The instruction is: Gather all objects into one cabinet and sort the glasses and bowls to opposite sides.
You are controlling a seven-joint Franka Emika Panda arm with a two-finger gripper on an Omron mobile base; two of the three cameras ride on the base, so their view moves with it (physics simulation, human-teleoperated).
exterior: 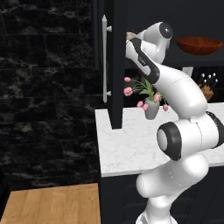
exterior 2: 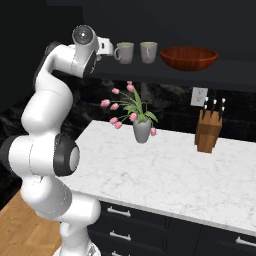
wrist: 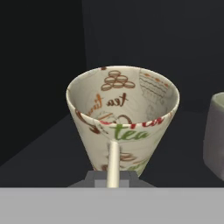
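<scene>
Fingers clamped on handle of printed cream cup (wrist: 123, 118), gripper (wrist: 113, 181) at bottom of hand view right behind it. Cup upright on dark cabinet shelf (wrist: 52, 162), at its left end. Second cup (wrist: 215, 140) just beside, to its right, apart. Right base view: two cups (exterior 2: 124, 52) (exterior 2: 148, 52) side by side, reddish-brown bowl (exterior 2: 189, 58) further right on same shelf. Below, tulip vase (exterior 2: 142, 130) and knife block (exterior 2: 208, 131) on marble counter (exterior 2: 165, 175).

Base cameras are looking forward from behind the arm, sharing the vase (exterior: 151, 109) (exterior 2: 142, 131); hand camera is sitting close to a cup (wrist: 122, 118).
</scene>
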